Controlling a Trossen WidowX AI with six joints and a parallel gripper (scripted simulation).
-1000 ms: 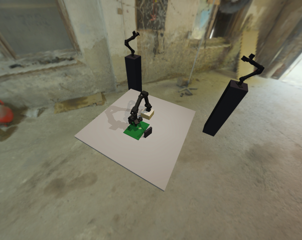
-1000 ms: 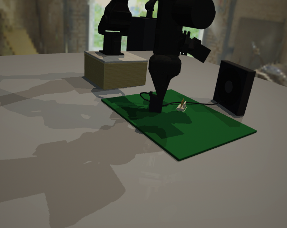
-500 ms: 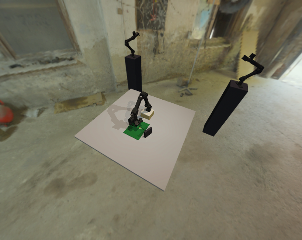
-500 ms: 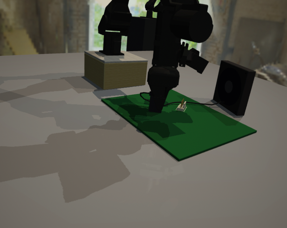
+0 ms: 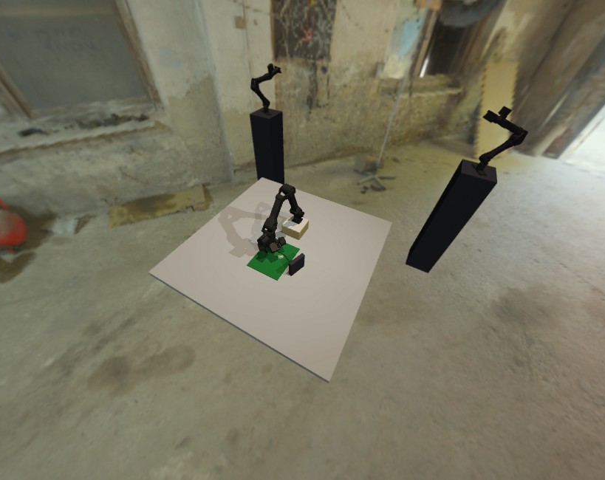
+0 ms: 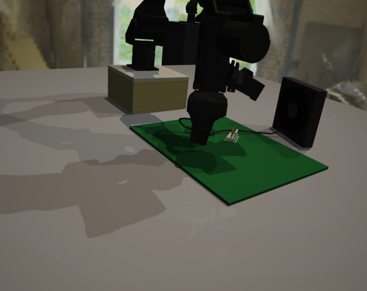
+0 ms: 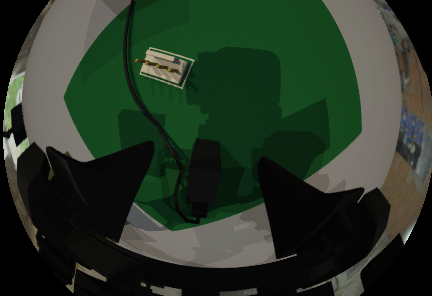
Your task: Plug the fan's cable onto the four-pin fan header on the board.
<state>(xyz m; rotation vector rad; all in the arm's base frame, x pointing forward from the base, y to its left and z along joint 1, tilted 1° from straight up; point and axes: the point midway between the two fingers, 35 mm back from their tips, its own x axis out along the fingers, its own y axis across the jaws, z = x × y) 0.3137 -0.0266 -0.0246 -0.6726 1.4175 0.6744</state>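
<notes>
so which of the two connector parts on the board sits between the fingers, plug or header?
The black plug, on the cable's end, between the open gripper fingers. The pale header with gold pins stands apart, farther up the green board.

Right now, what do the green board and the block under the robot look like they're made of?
The green board looks like thin, stiff circuit-board stuff: flat, matte green, sharp edges. The block looks like layered wood or cardboard, with fine tan stripes on its sides and a pale grey top. I can't be sure.
</notes>
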